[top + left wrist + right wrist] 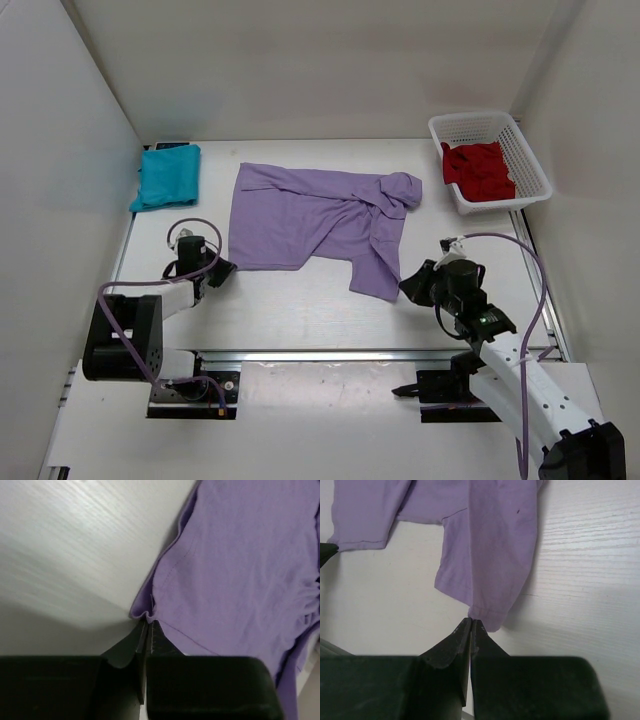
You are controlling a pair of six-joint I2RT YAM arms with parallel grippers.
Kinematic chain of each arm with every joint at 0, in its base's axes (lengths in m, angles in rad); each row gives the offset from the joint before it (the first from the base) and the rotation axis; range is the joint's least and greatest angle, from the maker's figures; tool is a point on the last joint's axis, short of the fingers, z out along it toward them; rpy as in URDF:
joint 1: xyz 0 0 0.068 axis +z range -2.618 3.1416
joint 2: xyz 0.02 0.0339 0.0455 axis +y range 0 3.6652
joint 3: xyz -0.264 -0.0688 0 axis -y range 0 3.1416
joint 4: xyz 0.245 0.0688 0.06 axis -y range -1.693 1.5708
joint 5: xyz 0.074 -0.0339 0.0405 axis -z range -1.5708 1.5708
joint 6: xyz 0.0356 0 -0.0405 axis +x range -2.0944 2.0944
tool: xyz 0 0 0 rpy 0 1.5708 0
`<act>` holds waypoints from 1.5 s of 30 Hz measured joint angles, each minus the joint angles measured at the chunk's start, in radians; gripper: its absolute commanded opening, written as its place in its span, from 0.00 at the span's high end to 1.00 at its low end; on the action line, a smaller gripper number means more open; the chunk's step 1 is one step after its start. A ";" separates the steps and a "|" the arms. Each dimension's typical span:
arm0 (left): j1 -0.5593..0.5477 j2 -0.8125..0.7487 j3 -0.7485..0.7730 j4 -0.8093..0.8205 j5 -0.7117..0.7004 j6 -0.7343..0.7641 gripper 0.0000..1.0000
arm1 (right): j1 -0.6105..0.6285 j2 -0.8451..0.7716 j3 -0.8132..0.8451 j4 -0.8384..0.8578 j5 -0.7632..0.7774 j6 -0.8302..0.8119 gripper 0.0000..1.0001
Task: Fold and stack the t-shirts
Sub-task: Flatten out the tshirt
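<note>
While left tool [148, 624] pinches lavender shirt [235, 570], only top view shows teal shirt [167, 176].

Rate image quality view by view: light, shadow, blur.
Top external: even soft light, sharp, only faint shadows. Left wrist: table grain smeared, left gripper dark, shadow beneath. Right wrist: lavender shirt and grain crisp, right gripper underexposed.

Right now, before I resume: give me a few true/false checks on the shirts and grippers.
1. The red shirt lies in the basket. True.
2. The teal shirt is spread flat mid-table. False: it lies folded at the far left.
3. Both grippers are wide open. False: the left gripper and right gripper are shut on the purple shirt, at its near edge.
4. The purple shirt lies between the teal shirt and the basket. True.
</note>
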 measured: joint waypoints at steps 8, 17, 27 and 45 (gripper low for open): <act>-0.021 -0.013 0.105 -0.059 0.012 0.011 1.00 | -0.083 -0.017 0.093 -0.072 -0.002 -0.019 1.00; -0.012 -0.219 0.737 -0.276 0.099 0.133 1.00 | 0.055 0.072 0.698 -0.237 0.208 -0.104 1.00; 0.125 -0.100 1.239 -0.383 0.247 0.108 1.00 | 0.813 0.415 1.401 0.098 0.996 -0.772 1.00; 0.084 0.157 0.936 -0.336 0.134 0.111 1.00 | -0.238 1.151 1.640 -0.351 0.110 -0.444 1.00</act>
